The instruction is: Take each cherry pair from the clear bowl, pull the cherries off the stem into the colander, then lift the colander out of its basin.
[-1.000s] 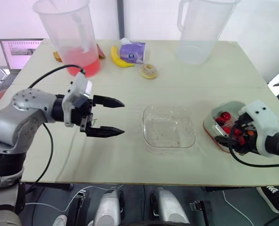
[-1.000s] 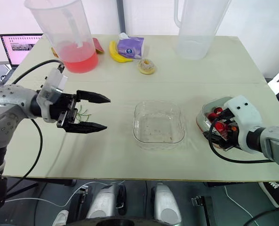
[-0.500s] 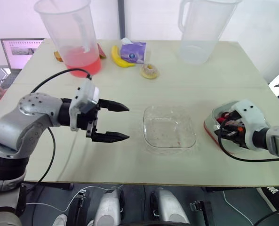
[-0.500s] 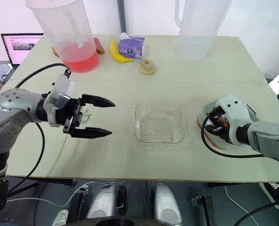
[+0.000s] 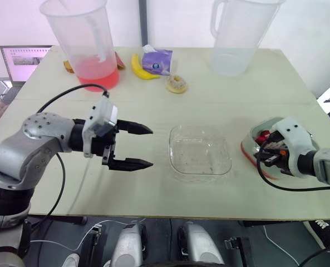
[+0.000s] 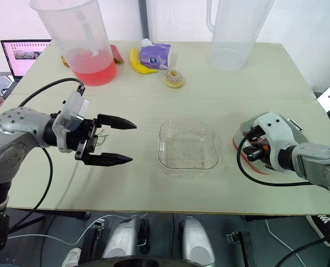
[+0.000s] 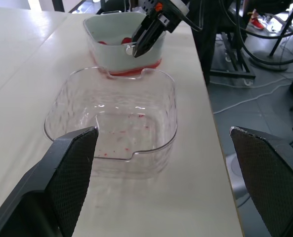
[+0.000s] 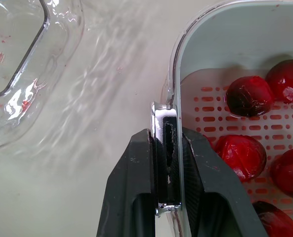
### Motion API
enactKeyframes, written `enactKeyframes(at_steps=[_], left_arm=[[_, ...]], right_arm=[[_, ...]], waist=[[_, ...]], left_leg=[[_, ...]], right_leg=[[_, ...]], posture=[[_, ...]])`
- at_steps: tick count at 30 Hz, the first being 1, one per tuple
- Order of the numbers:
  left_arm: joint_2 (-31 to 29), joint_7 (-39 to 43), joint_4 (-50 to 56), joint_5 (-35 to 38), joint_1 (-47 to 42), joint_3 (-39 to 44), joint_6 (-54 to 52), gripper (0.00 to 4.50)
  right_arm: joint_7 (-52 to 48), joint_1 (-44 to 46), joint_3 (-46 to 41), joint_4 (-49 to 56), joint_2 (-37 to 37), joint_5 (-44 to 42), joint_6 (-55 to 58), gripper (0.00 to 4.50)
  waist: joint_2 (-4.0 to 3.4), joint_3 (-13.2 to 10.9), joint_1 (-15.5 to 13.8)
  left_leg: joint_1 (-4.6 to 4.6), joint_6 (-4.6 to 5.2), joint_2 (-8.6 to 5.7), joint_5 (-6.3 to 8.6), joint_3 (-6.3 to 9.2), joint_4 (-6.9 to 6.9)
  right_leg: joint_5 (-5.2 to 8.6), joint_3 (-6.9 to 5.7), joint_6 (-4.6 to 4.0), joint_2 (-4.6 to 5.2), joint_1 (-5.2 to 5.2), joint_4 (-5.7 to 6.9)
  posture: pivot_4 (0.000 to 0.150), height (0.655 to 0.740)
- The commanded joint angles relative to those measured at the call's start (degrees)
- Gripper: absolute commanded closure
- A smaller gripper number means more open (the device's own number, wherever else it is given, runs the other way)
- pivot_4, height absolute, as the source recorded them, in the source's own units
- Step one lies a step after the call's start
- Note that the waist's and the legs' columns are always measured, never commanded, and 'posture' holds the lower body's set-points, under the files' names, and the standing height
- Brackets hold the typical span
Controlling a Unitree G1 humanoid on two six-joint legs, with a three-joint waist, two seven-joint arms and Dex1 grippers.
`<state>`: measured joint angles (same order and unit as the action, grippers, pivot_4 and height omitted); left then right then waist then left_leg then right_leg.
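The clear bowl [image 5: 200, 150] sits empty at the table's middle, with only red juice specks inside. To its right stands the pale colander [image 8: 220, 123] in its red-bottomed basin [image 7: 136, 66], holding several red cherries [image 8: 247, 96]. My right gripper [image 8: 167, 143] is shut on the colander's near-left rim, one finger outside the wall and one finger [image 8: 205, 187] inside. My left gripper [image 5: 152, 146] hovers open left of the clear bowl, pointing at it, with nothing between its fingers. A few green stems [image 6: 99, 135] lie on the table beside it.
At the back left stands a pitcher with red liquid [image 5: 87, 44], and at the back right an empty pitcher [image 5: 237, 33]. A banana [image 5: 139, 67], a purple tissue pack [image 5: 156, 60] and a doughnut [image 5: 177, 84] lie between them. A laptop [image 5: 23, 61] sits off the left edge.
My right gripper has gone from open above the cherries to shut on the colander's rim. My left arm has shifted slightly toward the clear bowl, still open.
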<state>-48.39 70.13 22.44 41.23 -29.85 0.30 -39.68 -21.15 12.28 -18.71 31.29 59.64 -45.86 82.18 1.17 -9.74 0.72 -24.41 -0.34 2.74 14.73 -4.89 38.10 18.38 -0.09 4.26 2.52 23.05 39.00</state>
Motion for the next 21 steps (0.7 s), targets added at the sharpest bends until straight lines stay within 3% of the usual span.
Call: enactKeyframes(at_steps=[1, 16, 21], left_arm=[[-0.14, 0.05, 0.06, 0.24, -1.43, 0.17, 0.32, 0.00], [1.41, 1.20, -2.05, -1.34, -2.33, -1.67, 2.23, 0.00], [2.03, 1.54, -2.65, -1.94, -2.58, -2.26, 2.75, 0.00]], right_arm=[[-0.54, 2.15, -3.47, 1.69, 1.42, 0.52, 0.87, 4.29], [-3.40, 10.33, -7.36, 4.37, 4.36, -0.29, 10.08, 4.29], [-3.26, 7.83, -8.53, 4.46, 2.99, 0.18, 10.32, 4.29]], waist=[[0.00, 0.00, 0.00], [-0.03, -0.01, 0.00], [-0.03, -0.01, -0.01]], left_leg=[[0.00, 0.00, 0.00, 0.00, 0.00, 0.00], [0.00, 0.00, 0.00, 0.00, 0.00, 0.01], [0.00, 0.00, 0.00, 0.00, 0.00, 0.00]], right_leg=[[0.00, 0.00, 0.00, 0.00, 0.00, 0.00], [0.00, 0.00, 0.00, 0.01, 0.00, 0.00], [0.00, 0.00, 0.00, 0.01, 0.01, 0.00]], posture=[[0.150, 0.7400], [0.150, 0.7400], [0.150, 0.7400]])
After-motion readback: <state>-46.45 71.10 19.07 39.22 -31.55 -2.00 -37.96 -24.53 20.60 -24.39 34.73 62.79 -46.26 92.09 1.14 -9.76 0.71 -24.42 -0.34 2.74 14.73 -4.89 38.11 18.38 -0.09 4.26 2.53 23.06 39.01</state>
